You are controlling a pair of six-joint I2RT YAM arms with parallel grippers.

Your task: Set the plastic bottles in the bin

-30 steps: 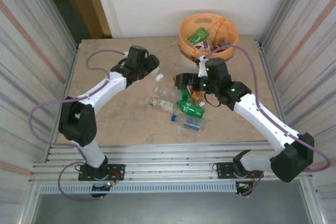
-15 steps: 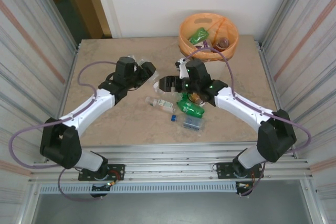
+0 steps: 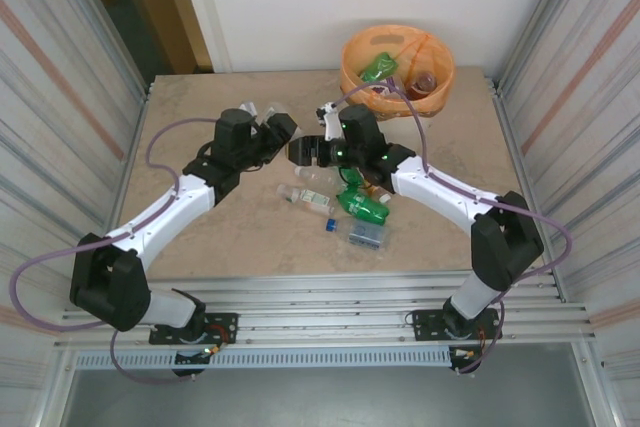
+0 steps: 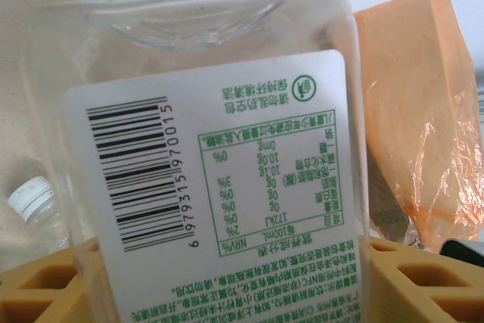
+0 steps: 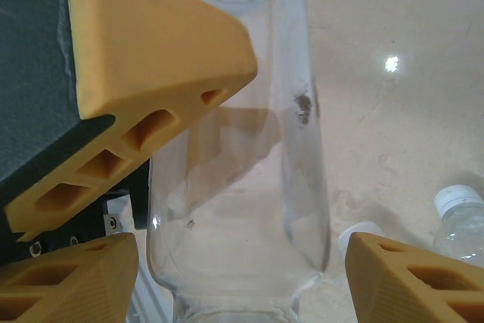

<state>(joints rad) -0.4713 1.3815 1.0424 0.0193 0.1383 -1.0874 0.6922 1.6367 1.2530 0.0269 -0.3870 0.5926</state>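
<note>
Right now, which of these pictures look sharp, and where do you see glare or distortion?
Top external view: sharp, evenly lit, side walls splayed by the wide lens. Left wrist view: the label on the clear bottle is crisp but upside down. Right wrist view: a glare spot on the table, which looks warped through the transparent bottle.

I see the bin (image 3: 349, 77), cream with an orange liner, by the far right edge of the table (image 3: 200, 237), a green bottle (image 3: 378, 69) inside. Mid-table lie a crushed green bottle (image 3: 362, 204), a clear bottle (image 3: 305, 198) and a flattened bottle (image 3: 366, 235). A barcode-labelled clear bottle (image 4: 227, 149) looks dented.
</note>
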